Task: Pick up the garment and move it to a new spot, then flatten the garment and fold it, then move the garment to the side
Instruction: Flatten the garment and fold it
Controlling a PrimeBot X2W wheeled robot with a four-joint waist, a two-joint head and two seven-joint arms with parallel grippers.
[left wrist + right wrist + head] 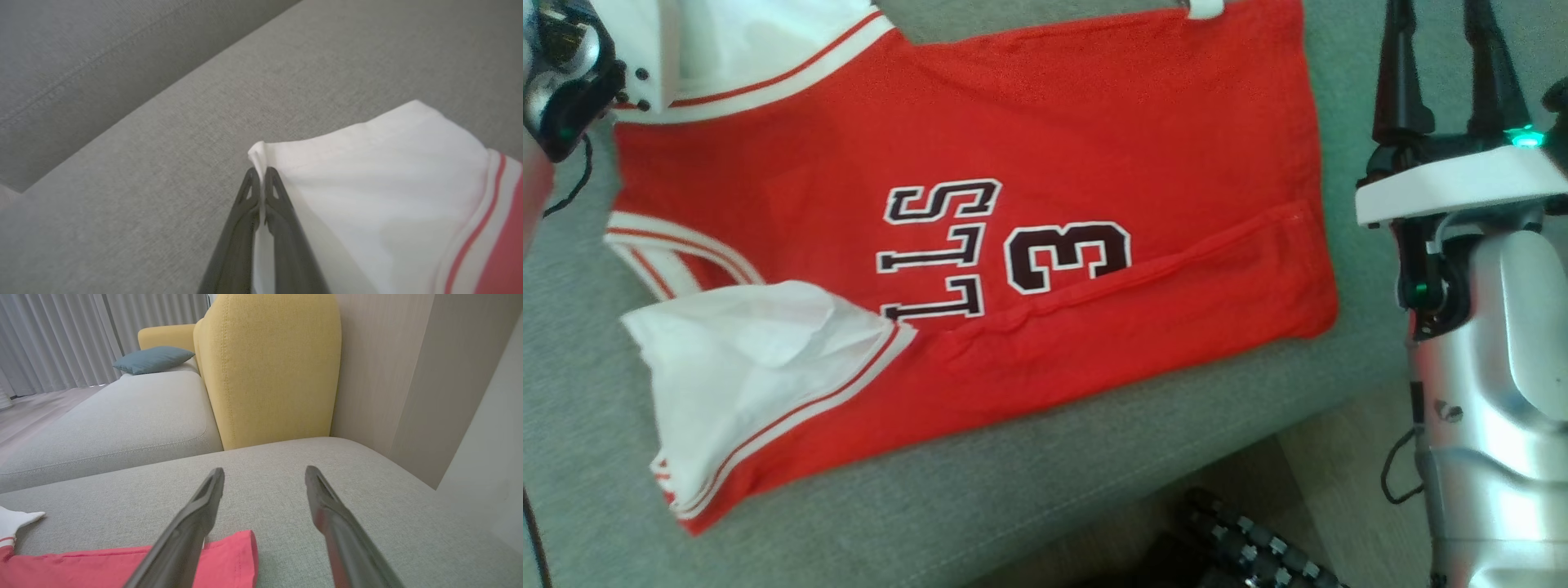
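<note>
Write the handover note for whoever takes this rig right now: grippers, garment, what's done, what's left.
Left gripper: shut on the edge of the jersey's white sleeve.
Right gripper: open and empty, above the sofa cushion near the jersey's hem corner.
Jersey: lies spread on the cushion, mostly flat. Its near long edge is turned over across the number, and the near sleeve is crumpled.
Done: apparently placed and largely flattened; one fold may be started.
Left: smooth the sleeves, finish folding, then move the jersey to the side.
</note>
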